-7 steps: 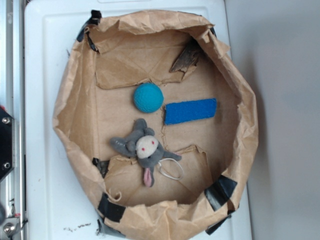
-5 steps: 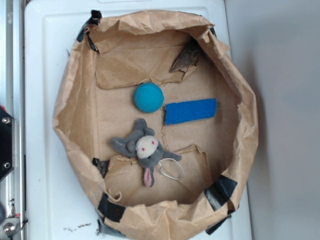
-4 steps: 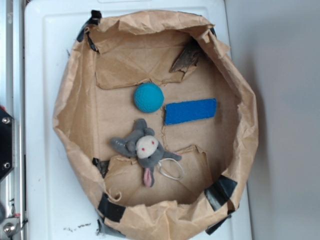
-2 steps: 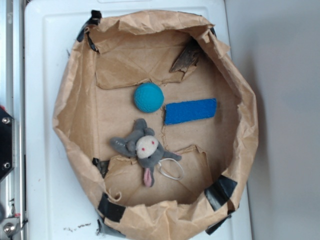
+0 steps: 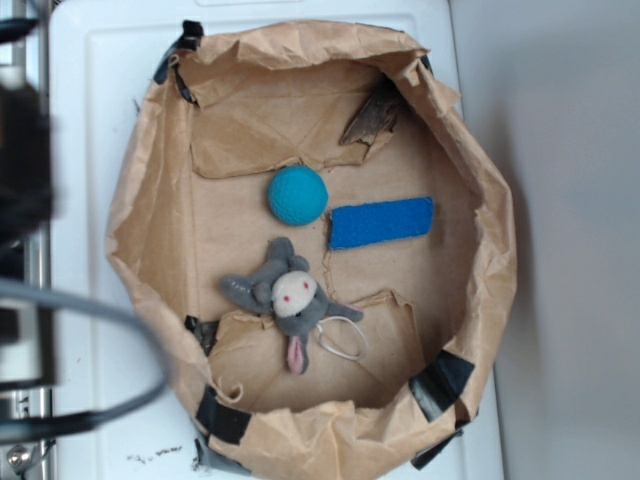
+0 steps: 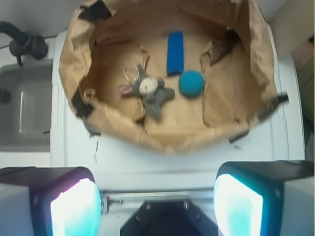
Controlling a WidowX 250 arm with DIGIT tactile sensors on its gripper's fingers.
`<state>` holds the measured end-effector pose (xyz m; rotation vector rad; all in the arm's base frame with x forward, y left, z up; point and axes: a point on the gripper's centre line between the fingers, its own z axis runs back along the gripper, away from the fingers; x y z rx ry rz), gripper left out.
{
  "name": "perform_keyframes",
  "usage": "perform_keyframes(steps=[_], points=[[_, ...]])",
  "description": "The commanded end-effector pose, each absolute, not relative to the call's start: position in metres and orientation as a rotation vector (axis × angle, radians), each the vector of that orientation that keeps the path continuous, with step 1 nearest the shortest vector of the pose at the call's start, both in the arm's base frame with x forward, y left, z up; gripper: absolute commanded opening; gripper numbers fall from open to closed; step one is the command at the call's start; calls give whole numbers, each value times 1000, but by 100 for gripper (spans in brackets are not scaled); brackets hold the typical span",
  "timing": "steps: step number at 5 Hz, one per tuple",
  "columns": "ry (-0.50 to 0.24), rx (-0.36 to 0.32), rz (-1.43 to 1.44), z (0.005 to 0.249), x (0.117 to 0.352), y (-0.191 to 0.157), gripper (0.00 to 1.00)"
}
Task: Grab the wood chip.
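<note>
Your hand (image 6: 157, 196) is wide apart and holds nothing, well back from the paper bowl (image 5: 150, 250), and the wood chip (image 5: 372, 118) leans on the bowl's far wall, past the teal ball (image 5: 297, 194).

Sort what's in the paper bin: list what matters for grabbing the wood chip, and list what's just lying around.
For the job:
wood chip, against the bin's paper wall
gripper, open, outside the bin

Lying about:
teal ball
blue felt rectangle
grey plush toy
paper bin itself
</note>
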<state>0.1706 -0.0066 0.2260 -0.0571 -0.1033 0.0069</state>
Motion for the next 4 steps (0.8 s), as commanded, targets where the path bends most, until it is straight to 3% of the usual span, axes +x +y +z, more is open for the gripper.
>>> perform_keyframes(steps=[1,4], points=[[-151,7,20,211,201,6,100],[-97,54,130,172,213,0,100]])
